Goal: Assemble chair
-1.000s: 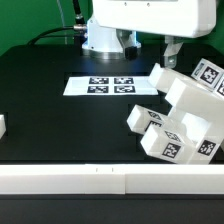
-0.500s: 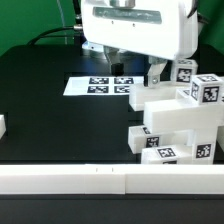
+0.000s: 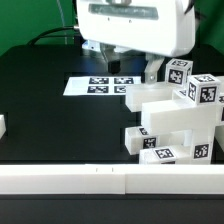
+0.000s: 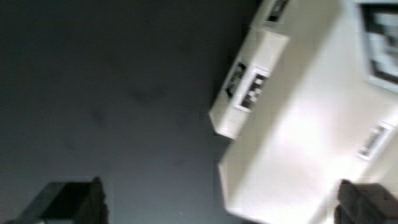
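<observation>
Black worktop (image 3: pixel 45 110), edged by a white rail (image 3: pixel 70 177) in front. Lying on it: the marker board (image 3: pixel 100 86), the blocky white chair (image 3: pixel 180 125), a small white piece (image 3: pixel 2 127) at the exterior view's left.

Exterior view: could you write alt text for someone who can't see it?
A blocky white chair assembly covered in black-and-white tags sits on a black table at the exterior view's right, with the white robot arm directly above it. The flat marker board lies behind, and a white rail crosses the foreground.
</observation>
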